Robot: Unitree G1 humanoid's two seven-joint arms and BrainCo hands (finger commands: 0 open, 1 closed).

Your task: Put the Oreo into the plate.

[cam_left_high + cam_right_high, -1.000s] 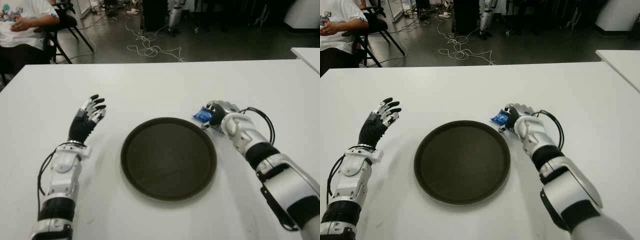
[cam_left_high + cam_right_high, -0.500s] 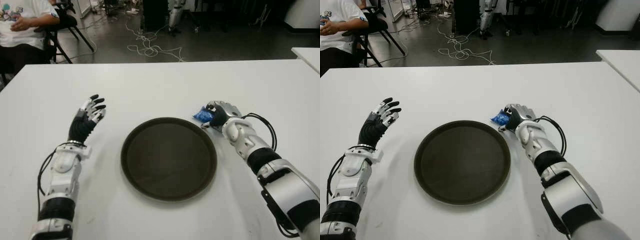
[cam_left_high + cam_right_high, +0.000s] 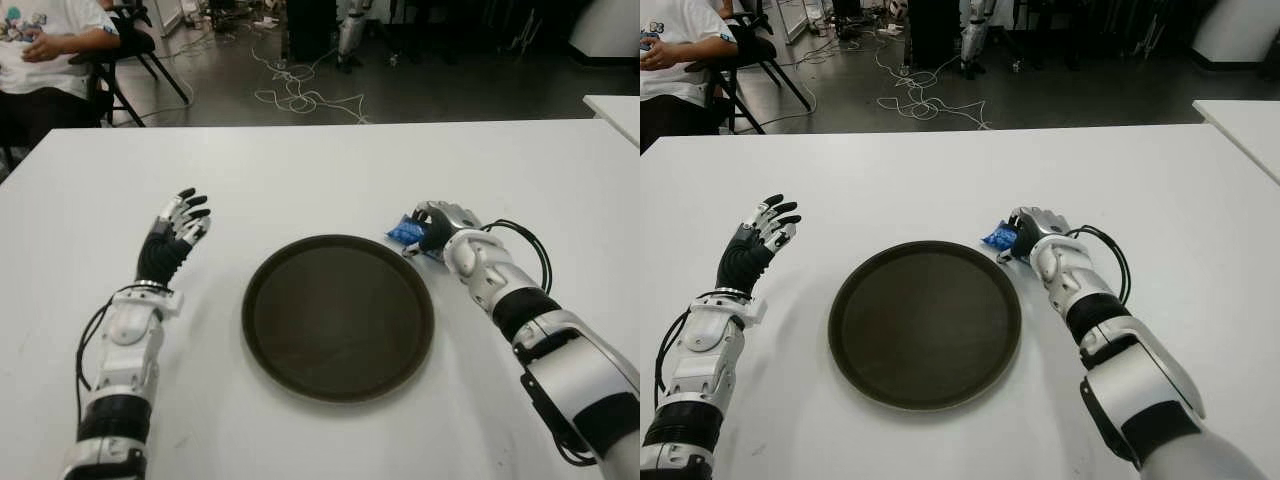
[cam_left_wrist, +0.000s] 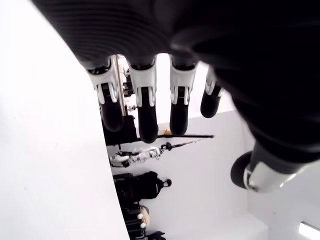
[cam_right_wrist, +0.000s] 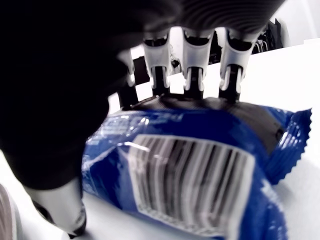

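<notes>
The Oreo (image 3: 404,232), a blue packet, is seen on the white table (image 3: 320,170) just beside the plate (image 3: 338,317), off its far right rim, not yet in it. The right hand (image 3: 440,226) is set on the packet; in the right wrist view the fingers (image 5: 192,70) are curled over the packet's far edge, with the thumb low on the near side, so the packet is pinched between them. It has not yet been lifted clear of the table.

The left hand (image 3: 172,240) is held idle to the left of the plate, fingers spread, nothing in it.

The step in hand is judged to be securing the grasp before the carry. For it to be done well, the pinch should be kept firm across the packet's width, as the wrapper is likely slick and may slide. The packet should be raised enough to clear the rim, then moved left and towards the robot over the plate's centre, and released low so it does not bounce out.
</notes>
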